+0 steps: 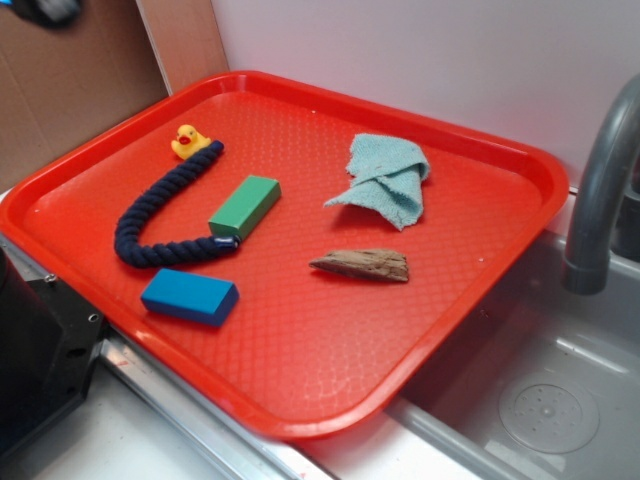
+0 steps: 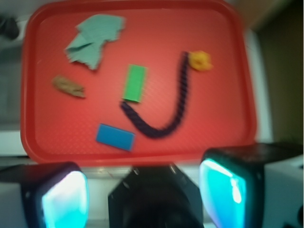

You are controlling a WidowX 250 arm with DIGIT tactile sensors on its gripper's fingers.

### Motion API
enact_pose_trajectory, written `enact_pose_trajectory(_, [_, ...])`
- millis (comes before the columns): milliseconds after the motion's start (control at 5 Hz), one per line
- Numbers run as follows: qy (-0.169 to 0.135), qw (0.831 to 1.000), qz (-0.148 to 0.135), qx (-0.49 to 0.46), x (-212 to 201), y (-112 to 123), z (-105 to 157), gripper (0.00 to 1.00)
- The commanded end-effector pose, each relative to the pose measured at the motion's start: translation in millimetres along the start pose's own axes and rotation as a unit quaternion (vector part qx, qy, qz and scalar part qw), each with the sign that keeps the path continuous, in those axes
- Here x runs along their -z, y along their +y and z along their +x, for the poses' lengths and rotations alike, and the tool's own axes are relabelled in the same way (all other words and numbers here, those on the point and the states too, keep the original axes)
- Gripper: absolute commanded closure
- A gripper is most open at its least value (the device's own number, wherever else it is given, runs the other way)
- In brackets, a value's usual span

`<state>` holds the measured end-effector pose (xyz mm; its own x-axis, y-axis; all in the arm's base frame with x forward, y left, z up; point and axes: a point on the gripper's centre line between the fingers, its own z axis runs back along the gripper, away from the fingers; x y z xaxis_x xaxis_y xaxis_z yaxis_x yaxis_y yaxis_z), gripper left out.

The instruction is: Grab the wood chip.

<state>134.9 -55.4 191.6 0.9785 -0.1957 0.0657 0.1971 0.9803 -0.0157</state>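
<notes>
The wood chip point(image 1: 362, 264) is a small brown-grey wedge lying flat on the red tray point(image 1: 330, 345), right of centre, with its point toward the left. In the wrist view the wood chip point(image 2: 69, 86) shows at the tray's point(image 2: 213, 118) left side, blurred. My gripper point(image 2: 145, 190) is high above and back from the tray's near edge, far from the chip. It is open, its two fingers point(image 2: 64, 197) wide apart with nothing between them. In the exterior view only a dark blur at the top left corner point(image 1: 45, 10) may be the gripper.
On the tray also lie a green block point(image 1: 245, 206), a blue block point(image 1: 190, 296), a dark blue rope point(image 1: 150, 215), a yellow duck point(image 1: 189, 141) and a teal cloth point(image 1: 385, 178) just behind the chip. A grey faucet point(image 1: 600, 190) and sink point(image 1: 540, 400) are at right.
</notes>
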Motion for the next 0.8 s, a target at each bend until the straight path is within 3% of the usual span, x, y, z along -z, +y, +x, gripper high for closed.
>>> enact_pose_trajectory(0, [-0.028,0.985,0.011,0.172,53,-50,43,0.00])
enact_pose_trajectory(400, [-0.026,0.963,0.010,0.269,114,-70,87,0.00])
enact_pose_trajectory(600, [0.005,0.960,0.003,0.280,150,-71,99,0.00])
